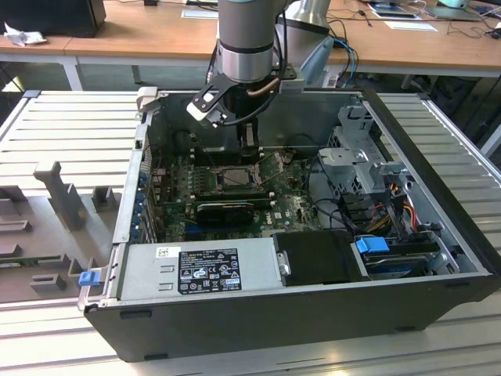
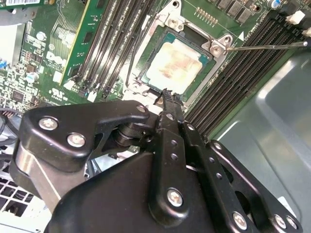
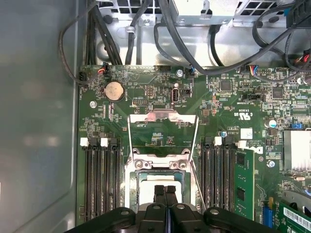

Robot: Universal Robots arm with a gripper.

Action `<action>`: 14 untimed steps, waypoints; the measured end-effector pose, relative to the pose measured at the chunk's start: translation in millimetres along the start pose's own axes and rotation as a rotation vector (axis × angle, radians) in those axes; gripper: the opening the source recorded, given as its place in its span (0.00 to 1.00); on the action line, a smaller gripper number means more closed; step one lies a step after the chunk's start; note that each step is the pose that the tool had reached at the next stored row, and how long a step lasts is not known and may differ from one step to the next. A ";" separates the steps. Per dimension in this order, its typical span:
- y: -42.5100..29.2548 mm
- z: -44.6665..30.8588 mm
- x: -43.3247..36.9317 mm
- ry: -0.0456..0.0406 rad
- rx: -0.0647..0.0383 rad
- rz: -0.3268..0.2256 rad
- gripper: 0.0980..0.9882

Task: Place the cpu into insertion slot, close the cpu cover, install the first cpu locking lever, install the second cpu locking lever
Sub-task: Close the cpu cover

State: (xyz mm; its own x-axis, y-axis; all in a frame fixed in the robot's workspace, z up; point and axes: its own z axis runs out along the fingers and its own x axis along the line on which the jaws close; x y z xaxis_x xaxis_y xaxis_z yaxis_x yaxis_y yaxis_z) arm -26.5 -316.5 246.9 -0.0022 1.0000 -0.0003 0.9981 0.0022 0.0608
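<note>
Gripper [image 2: 167,94], pinched together on nothing, just above cpu [image 2: 172,65] seated in insertion slot [image 2: 194,33]; cpu cover [image 3: 163,116] open, its closing judged in hand.

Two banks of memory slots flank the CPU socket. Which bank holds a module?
The bank away from the case wall; a green module stands in it.

Silver-grey cylindrical arm [image 1: 246,59] with a dark band, upper centre of the exterior view; black cable [image 1: 305,26] alongside. Matte black gripper [image 2: 167,94], silver screws [image 2: 48,123].
</note>
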 end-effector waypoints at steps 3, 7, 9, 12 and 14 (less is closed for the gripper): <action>0.0 -1.0 -0.1 -0.0005 0.000 0.000 0.01; 0.1 -1.9 0.0 -0.0003 0.000 0.000 0.01; 0.8 -2.2 0.0 -0.0003 0.000 0.000 0.01; 1.9 -3.4 -0.1 -0.0004 0.000 0.000 0.01; 2.2 -5.8 0.0 -0.0004 0.000 0.000 0.01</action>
State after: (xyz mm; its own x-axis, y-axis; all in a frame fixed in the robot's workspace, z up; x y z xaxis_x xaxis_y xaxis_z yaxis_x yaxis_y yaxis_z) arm -24.7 -316.6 252.8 -0.0021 1.0000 -0.0007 0.9982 0.0021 0.0606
